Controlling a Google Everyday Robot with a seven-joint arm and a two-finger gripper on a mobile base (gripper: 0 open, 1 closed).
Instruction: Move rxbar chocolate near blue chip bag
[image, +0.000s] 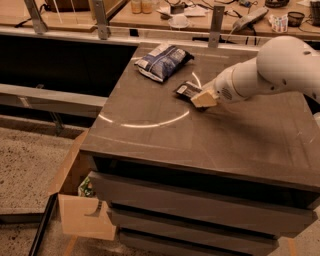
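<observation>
The rxbar chocolate (187, 90) is a small black bar with a white label patch. It is held at its right end by my gripper (202, 98), just over the dark tabletop (200, 145). The gripper's tan fingers are shut on the bar. My white arm reaches in from the right. The blue chip bag (163, 61) is crinkled, dark blue and white. It lies at the back left of the tabletop, a short way up and left of the bar, not touching it.
A bright curved light line (145, 124) crosses the tabletop. An open cardboard box (82, 210) stands on the floor at the table's lower left. A back counter (200, 15) with clutter and metal posts (215, 22) runs behind the table.
</observation>
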